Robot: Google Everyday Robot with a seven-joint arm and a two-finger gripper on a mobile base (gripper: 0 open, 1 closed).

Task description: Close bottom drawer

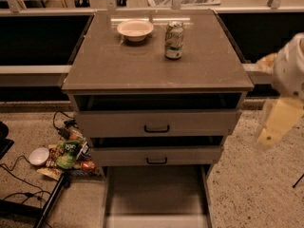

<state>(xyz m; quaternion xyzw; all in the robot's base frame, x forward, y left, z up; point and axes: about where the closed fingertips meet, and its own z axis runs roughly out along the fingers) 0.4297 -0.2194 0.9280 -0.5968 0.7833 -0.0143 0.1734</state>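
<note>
The bottom drawer (154,194) is pulled far out of the grey-beige cabinet (156,61), its shallow box interior showing down to the lower edge of the view; its front panel is barely in view at the bottom. The two drawers above, top (156,123) and middle (156,156), stick out a little, each with a dark bar handle. My gripper (280,120) hangs blurred at the right edge, beside the cabinet's right side, above the floor and apart from all drawers.
A beige bowl (135,29) and a drink can (174,40) stand on the cabinet top. Snack packets (69,153), a small white bowl (39,156) and cables lie on the floor at the left. A counter runs behind the cabinet.
</note>
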